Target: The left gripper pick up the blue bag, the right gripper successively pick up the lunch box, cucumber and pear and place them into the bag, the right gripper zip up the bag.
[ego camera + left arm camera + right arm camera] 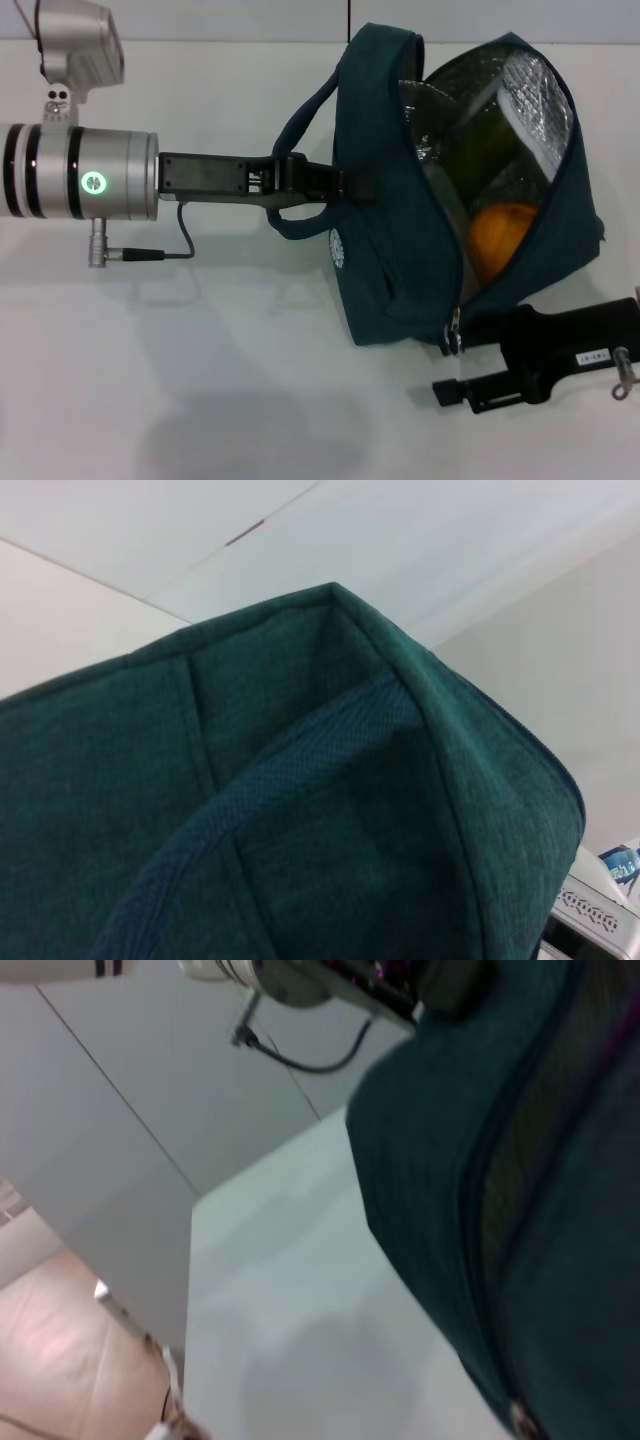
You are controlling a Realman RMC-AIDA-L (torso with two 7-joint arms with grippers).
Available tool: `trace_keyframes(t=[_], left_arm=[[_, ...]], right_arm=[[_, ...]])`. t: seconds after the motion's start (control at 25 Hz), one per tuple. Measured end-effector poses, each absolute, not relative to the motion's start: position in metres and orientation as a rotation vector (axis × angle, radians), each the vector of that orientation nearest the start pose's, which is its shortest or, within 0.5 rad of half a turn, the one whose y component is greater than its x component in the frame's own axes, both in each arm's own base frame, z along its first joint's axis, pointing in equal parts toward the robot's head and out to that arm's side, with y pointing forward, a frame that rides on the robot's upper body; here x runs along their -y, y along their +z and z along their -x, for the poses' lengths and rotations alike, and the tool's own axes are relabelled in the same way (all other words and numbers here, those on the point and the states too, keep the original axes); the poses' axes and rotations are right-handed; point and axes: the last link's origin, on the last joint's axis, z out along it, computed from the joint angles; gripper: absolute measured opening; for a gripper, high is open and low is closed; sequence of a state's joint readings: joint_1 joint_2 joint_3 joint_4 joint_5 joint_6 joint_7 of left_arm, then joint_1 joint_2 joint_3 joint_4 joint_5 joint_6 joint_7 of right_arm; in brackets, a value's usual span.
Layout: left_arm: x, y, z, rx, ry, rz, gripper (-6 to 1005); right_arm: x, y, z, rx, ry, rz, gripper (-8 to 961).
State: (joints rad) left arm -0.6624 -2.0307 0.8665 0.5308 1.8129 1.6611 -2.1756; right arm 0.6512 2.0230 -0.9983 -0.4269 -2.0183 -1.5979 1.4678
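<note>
- Left gripper (345, 185) clamped on blue bag (380, 270), holding it by the handle.
- Pear (500, 238) already inside; cucumber (478, 150) behind it.
- Right gripper (470, 385) beside the zip pull (454, 328), probably to zip; fingers partly open.

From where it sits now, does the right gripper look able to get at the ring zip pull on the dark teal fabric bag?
Probably yes: the ring zip pull hangs exposed at the dark teal fabric bag's near corner, and the right gripper lies close beside it on the table, with nothing between them.

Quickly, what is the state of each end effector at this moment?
Left end effector: closed on the blue bag, by its handle.
Right end effector: beside the bag's lower corner; partly open.
</note>
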Motion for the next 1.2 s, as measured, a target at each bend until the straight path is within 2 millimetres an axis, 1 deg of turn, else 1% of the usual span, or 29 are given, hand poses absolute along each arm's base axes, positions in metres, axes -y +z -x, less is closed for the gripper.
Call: trace_keyframes(t=[0.2,0.44,0.72,0.92,1.16,1.2], left_arm=[[-0.34,-0.012,0.205,1.706,-0.937,2.716,155],[-0.34,-0.012,0.205,1.702,-0.937,2.714,160],[-0.342,-0.011,0.206,1.7,-0.931,2.704,166],[-0.342,-0.01,0.207,1.702,-0.929,2.7,170],[-0.343,-0.008,0.208,1.702,-0.945,2.686,175],[-0.343,-0.008,0.208,1.702,-0.945,2.686,175]], right_arm=[[-0.309,-0.051,-0.241,-0.727,0.589,3.107,634],[-0.315,-0.053,-0.244,-0.754,0.605,3.037,614],[-0.316,-0.053,-0.245,-0.761,0.604,3.024,591],[-0.315,-0.051,-0.247,-0.772,0.603,3.022,413],[-0.315,-0.05,-0.251,-0.77,0.597,3.005,366],[-0.316,-0.05,-0.251,-0.768,0.6,2.992,330]])
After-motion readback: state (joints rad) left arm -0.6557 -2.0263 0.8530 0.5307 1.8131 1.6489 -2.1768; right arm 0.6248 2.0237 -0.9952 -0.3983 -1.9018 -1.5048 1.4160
